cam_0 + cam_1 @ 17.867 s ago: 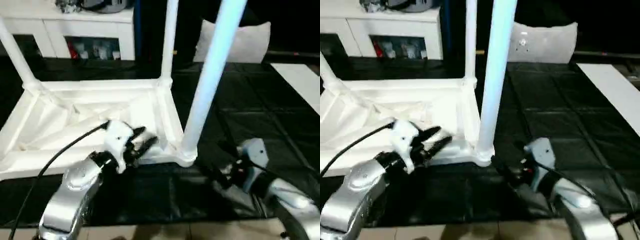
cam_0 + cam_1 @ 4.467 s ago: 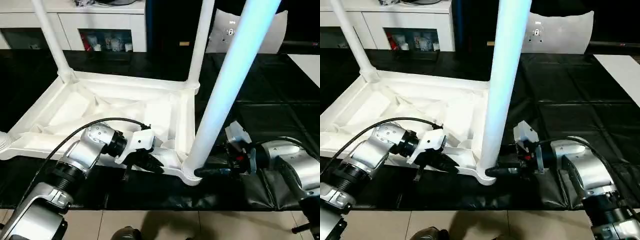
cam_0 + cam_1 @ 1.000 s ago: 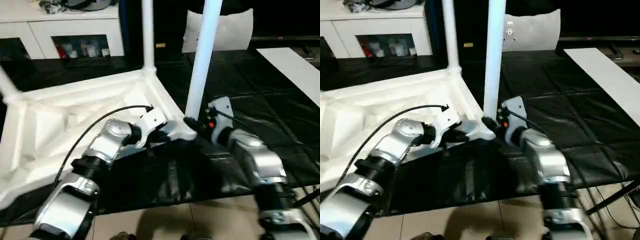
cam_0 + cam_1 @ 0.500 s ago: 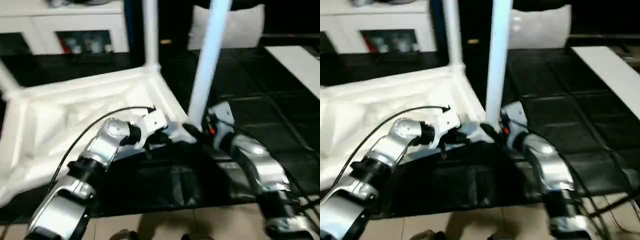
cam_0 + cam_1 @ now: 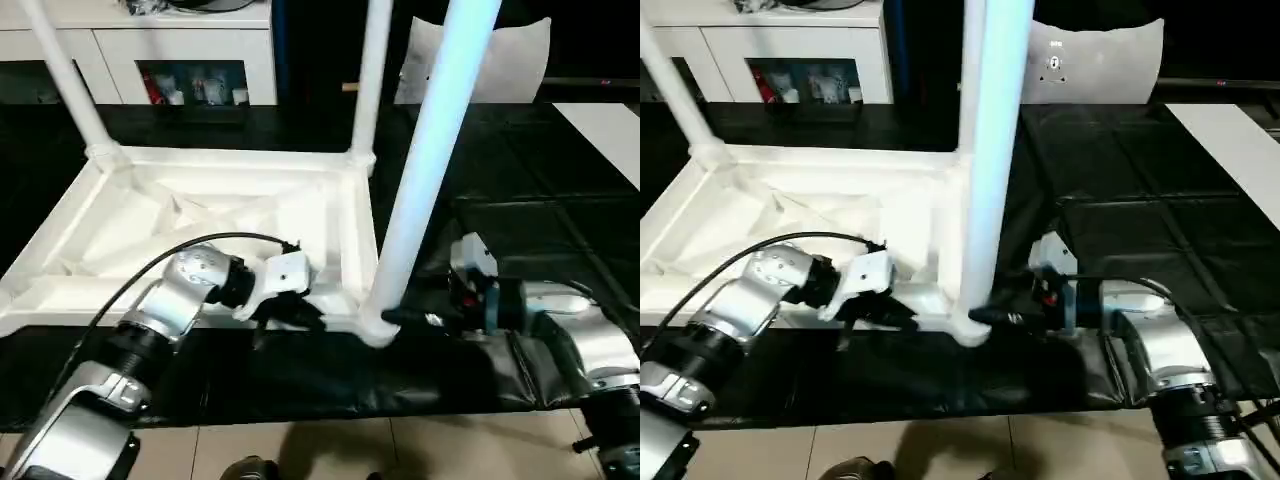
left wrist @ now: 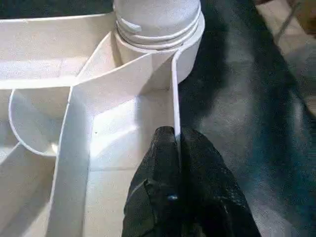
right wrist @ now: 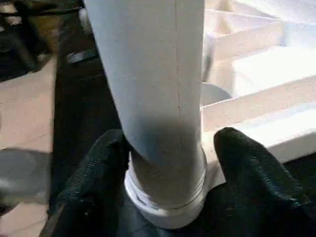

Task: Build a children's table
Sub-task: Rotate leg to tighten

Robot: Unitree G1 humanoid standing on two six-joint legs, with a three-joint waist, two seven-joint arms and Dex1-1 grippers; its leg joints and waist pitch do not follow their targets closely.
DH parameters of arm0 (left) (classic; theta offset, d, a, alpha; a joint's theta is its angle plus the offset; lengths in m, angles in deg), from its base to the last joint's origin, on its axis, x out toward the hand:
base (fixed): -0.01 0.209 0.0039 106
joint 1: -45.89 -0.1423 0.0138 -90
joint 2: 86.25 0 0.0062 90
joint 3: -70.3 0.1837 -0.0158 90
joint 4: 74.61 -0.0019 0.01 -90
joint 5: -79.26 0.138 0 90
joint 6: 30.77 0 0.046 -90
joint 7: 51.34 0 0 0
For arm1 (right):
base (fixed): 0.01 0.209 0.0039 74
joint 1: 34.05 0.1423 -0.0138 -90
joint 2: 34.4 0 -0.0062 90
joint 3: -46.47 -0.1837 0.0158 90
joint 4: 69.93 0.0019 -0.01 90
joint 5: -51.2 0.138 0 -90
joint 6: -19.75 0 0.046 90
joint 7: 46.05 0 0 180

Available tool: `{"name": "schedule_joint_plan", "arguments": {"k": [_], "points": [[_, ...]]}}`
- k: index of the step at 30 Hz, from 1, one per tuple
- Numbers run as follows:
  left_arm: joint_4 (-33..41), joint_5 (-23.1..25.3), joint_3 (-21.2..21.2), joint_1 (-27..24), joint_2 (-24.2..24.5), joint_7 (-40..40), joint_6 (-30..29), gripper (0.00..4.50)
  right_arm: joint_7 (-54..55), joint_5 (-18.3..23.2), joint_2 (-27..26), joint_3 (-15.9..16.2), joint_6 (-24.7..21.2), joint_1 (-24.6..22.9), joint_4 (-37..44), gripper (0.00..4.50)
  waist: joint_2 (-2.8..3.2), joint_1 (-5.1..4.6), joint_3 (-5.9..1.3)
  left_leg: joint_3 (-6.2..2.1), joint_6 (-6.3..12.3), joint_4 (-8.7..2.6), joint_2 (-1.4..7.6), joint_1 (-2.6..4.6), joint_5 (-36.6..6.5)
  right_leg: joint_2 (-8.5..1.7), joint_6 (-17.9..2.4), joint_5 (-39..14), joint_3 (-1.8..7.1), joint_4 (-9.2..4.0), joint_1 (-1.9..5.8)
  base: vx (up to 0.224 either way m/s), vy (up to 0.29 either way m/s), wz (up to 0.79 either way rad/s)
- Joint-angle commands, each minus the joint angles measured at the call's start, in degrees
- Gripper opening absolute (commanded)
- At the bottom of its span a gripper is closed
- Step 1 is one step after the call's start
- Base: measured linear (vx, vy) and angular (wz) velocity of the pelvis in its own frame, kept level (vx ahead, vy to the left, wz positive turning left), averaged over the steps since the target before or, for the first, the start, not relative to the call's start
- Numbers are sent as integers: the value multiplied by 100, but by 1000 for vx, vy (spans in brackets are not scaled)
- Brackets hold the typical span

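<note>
Tabletop (image 5: 200, 215), white plastic, lies upside down on the black mat (image 5: 560, 220), its ribbed underside facing up so the corner sockets can take legs from above. Three legs show standing in it: one at the far left corner (image 5: 62, 75), one at the far right corner (image 5: 372, 70), and the nearest, a thick tapered leg (image 5: 425, 165), rising from the near right corner socket (image 5: 375, 325). The left gripper (image 6: 177, 148) is clenched on the thin upright rim wall of the tabletop just beside that socket, one black finger on each side of the wall in the left wrist view; this pinch probably steadies the top so it does not slide or turn while the leg is worked. The right gripper (image 7: 165, 163) straddles the base of the near right leg, its two black fingers (image 7: 247, 163) standing either side of the flared collar (image 7: 168, 197) where it meets the socket. They sit close to the collar, but whether they press it or stand slightly off cannot be told. Holding low, right at the collar, likely gives the best purchase for twisting or seating the leg without tipping it. Beyond the mat, white cabinets (image 5: 180, 55) stand at the far left and a curved grey-white panel (image 5: 500, 60) at the far right.
</note>
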Motion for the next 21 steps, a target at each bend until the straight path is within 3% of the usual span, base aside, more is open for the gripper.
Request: {"name": "schedule_joint_plan", "arguments": {"k": [1,2,4,9,21], "points": [[150,16,256,-21,27,-330,152,0,-239,106,75,81,-36,77,14,259,-46,-6,-397,-209,459,-405,497,198,-999,-542,-1387,-765,260,-401,188,0,0,0],[170,-2,257,-32,39,-376,159,0,-307,103,80,112,-39,107,-35,244,-110,-16,-393,-203,452,-411,501,200,-1028,-532,-1376,-827,258,-410,183,0,0,0],[237,-28,267,-58,51,-451,138,0,-309,39,26,148,65,187,-208,232,-70,-4,-390,-211,409,-411,502,208,-1043,-548,-1378,-954,258,-405,169,0,0,0],[343,-63,286,-89,63,-510,98,0,-324,9,-74,177,163,306,-398,197,-83,-17,-390,-211,330,-418,497,209,-1090,-542,-1340,-1029,267,-410,168,0,0,0],[362,-111,189,-129,-69,-232,-59,0,-470,309,-110,336,-334,-34,210,190,-76,6,-380,-206,389,-423,503,208,-1033,-535,-1326,-996,269,-415,166,0,0,0]]}}
